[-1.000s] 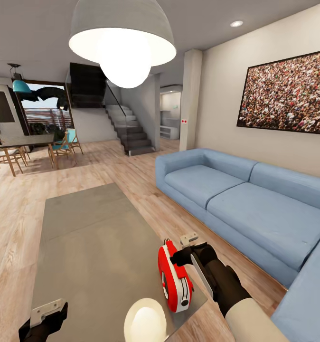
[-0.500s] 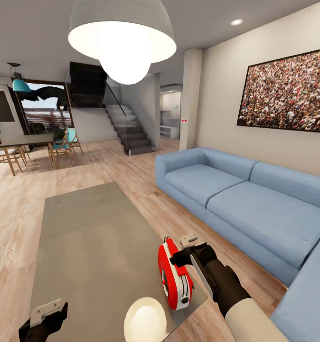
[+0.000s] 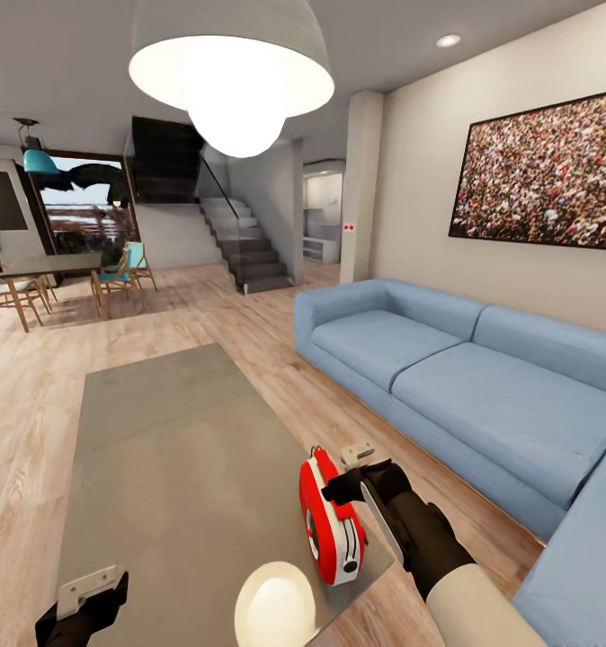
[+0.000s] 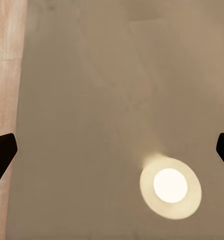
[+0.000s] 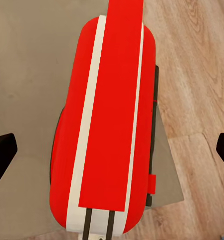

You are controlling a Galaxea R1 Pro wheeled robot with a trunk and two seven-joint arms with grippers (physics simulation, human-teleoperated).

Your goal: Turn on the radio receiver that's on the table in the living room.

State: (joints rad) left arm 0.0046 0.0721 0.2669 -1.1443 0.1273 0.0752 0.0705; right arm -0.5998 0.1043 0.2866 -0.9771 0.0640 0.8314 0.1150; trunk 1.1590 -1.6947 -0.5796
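Observation:
The red radio receiver (image 3: 332, 528) with its white band stands upright near the right front corner of the grey-beige table (image 3: 159, 449). In the right wrist view the radio receiver (image 5: 109, 125) is seen from above, close up. My right gripper (image 3: 346, 472) hovers just over its far end. It is open, with its dark fingertips (image 5: 2, 155) spread wide and clear of the red shell. My left gripper (image 3: 87, 600) hangs open over the table's front left part, and its fingertips (image 4: 1, 152) have only bare tabletop (image 4: 92, 100) between them.
A blue sectional sofa (image 3: 465, 386) runs along the right, with a strip of wood floor (image 3: 321, 409) between it and the table. A grey pendant lamp (image 3: 231, 72) hangs above, and its reflection (image 3: 274, 607) glows on the tabletop. A dining table with chairs (image 3: 42, 270) and stairs (image 3: 245, 247) lie far back.
The view has shifted very slightly. The radio and both grippers hold their places.

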